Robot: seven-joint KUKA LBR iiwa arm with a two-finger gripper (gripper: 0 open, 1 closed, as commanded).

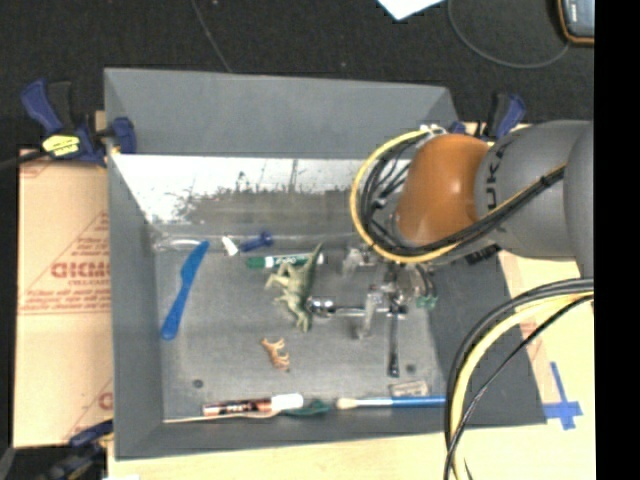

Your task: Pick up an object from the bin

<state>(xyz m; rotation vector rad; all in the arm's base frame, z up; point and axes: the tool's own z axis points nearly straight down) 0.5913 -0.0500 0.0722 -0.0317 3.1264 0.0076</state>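
My gripper (364, 290) hangs low over the right middle of the bin, under the arm's orange cover. It is open, and I see nothing between its fingers. Just left of it lies a small silver and dark metal piece (322, 306). Beyond that lies a green and tan toy figure (295, 283). A thin black stick (393, 353) lies just below the gripper, toward the bin's front.
A blue flat stick (185, 290) lies at the left. A blue-capped pen (250, 242) and a green marker (268, 262) lie near the back wall. A small tan piece (275, 352) sits mid-floor. A white-capped marker and a blue-handled brush lie along the front wall.
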